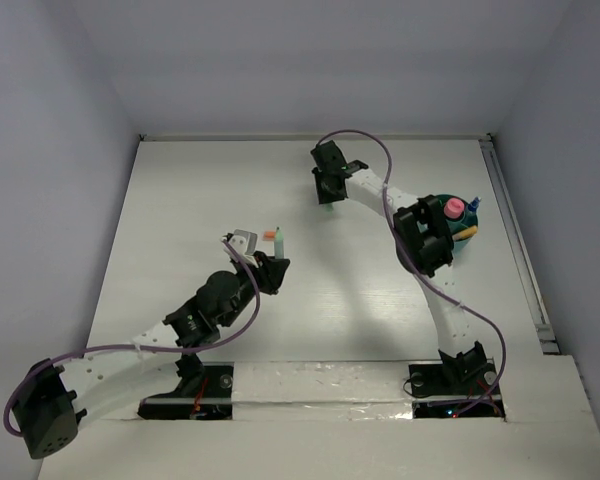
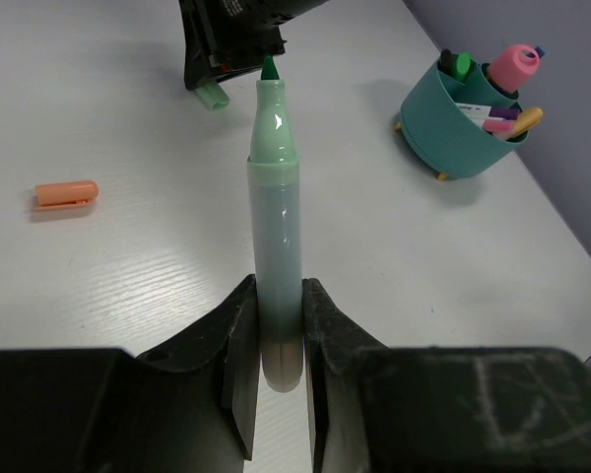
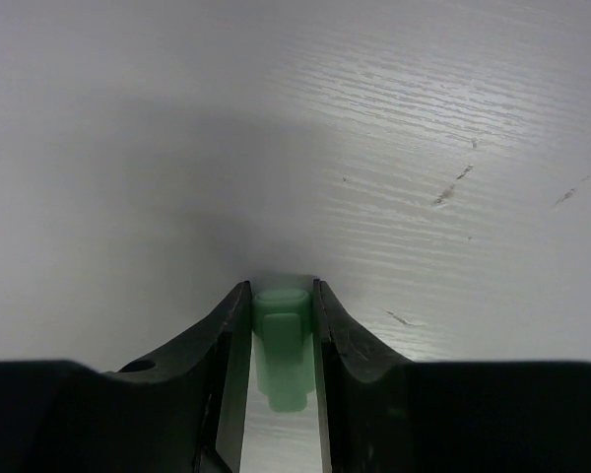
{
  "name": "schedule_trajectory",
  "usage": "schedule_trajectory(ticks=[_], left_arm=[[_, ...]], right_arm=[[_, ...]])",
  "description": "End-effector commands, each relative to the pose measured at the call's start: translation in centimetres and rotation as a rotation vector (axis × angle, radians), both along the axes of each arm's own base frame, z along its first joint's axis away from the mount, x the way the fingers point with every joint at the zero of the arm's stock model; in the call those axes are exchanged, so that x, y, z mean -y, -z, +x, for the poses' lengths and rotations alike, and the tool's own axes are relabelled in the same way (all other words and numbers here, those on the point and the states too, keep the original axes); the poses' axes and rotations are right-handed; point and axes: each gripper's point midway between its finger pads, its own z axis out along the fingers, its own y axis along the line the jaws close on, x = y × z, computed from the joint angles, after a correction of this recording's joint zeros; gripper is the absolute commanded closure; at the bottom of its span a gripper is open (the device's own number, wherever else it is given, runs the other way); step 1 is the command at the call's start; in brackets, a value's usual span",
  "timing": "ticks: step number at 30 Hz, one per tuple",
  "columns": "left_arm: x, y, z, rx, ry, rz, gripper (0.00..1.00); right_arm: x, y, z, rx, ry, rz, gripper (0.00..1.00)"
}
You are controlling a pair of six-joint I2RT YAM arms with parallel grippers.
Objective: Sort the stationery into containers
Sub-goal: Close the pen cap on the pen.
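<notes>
My left end effector (image 2: 276, 296) pinches a pale-green marker (image 2: 276, 227) by its rear end, pads tight on the barrel, cap off, dark green tip pointing away from the wrist. In the top view it sits well left of the teal tub (image 2: 443, 128). My right end effector (image 3: 281, 325) is down on the worktop (image 3: 424, 148), fingers (image 3: 227, 345) straddling a small green cap (image 3: 281, 355) that lies flat, left of the tub and a bit farther back. The jaws are narrow around the cap, can't tell if they actually press it. An orange cap (image 2: 66, 194) lies loose on the worktop, further left of the tub, just beside the held marker's tip. The tub stands upright near the right worktop edge and holds a pink-capped tube (image 2: 515, 65), a green marker (image 2: 458, 64) and a few thin pens (image 2: 512, 120)
</notes>
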Motion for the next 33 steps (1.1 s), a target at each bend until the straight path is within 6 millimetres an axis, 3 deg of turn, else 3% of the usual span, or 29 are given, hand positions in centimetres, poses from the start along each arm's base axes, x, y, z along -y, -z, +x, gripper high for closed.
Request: schedule_trajectory(ticks=[1, 3, 4, 5, 7, 8, 9, 10, 12, 17, 18, 19, 20, 21, 24, 33], left_arm=[[0.4, -1.4, 0.2, 0.03, 0.008, -0.042, 1.0], [0.7, -1.6, 0.1, 0.028, 0.02, -0.051, 1.0], [1.1, -1.6, -0.1, 0.024, 0.042, -0.06, 1.0], [1.3, -2.0, -0.1, 0.032, 0.052, -0.076, 1.0], [2.0, -1.8, -0.4, 0.017, 0.087, -0.083, 1.0], [2.3, -1.9, -0.6, 0.012, 0.098, -0.101, 1.0], [2.7, -1.7, -0.6, 0.006, 0.113, -0.104, 1.0], [2.9, -1.4, -0.6, -0.005, 0.119, -0.1, 1.0], [3.8, -1.0, -1.0, -0.023, 0.147, -0.107, 1.0], [6.9, 0.1, -2.1, -0.081, 0.212, -0.125, 1.0], [7.9, 0.7, -2.1, -0.101, 0.221, -0.109, 1.0], [8.4, 0.9, -2.1, -0.107, 0.224, -0.105, 1.0], [9.4, 0.0, -2.5, -0.097, 0.249, -0.122, 1.0], [10.1, 0.7, -2.6, -0.11, 0.256, -0.109, 1.0], [11.5, 0.0, -2.9, -0.104, 0.275, -0.115, 1.0], [14.2, -0.1, -2.5, -0.101, 0.303, -0.088, 1.0]], right_arm=[[0.2, 0.7, -2.4, -0.047, 0.015, 0.001, 1.0], [-0.1, -0.8, -1.9, 0.013, 0.034, 0.05, 1.0], [0.5, 0.0, -3.0, -0.001, 0.04, 0.048, 1.0], [0.0, -3.0, -2.4, 0.075, 0.045, 0.106, 1.0], [0.2, -4.7, -3.0, 0.115, 0.065, 0.159, 1.0], [0.5, -6.2, -3.9, 0.151, 0.071, 0.199, 1.0], [1.2, -5.3, -5.4, 0.127, 0.09, 0.21, 1.0], [0.9, -7.6, -5.0, 0.173, 0.1, 0.253, 1.0], [1.7, -9.8, -6.7, 0.215, 0.128, 0.324, 1.0], [3.0, -14.2, -10.1, 0.303, 0.152, 0.474, 1.0], [3.4, -14.0, -10.9, 0.301, 0.159, 0.493, 1.0], [3.7, -15.8, -11.6, 0.334, 0.154, 0.528, 1.0], [3.9, -16.2, -12.1, 0.341, 0.153, 0.536, 1.0], [4.1, -16.4, -12.6, 0.342, 0.152, 0.547, 1.0], [4.6, -17.7, -13.7, 0.381, 0.156, 0.6, 1.0], [5.2, -19.5, -16.3, 0.408, 0.159, 0.724, 1.0]])
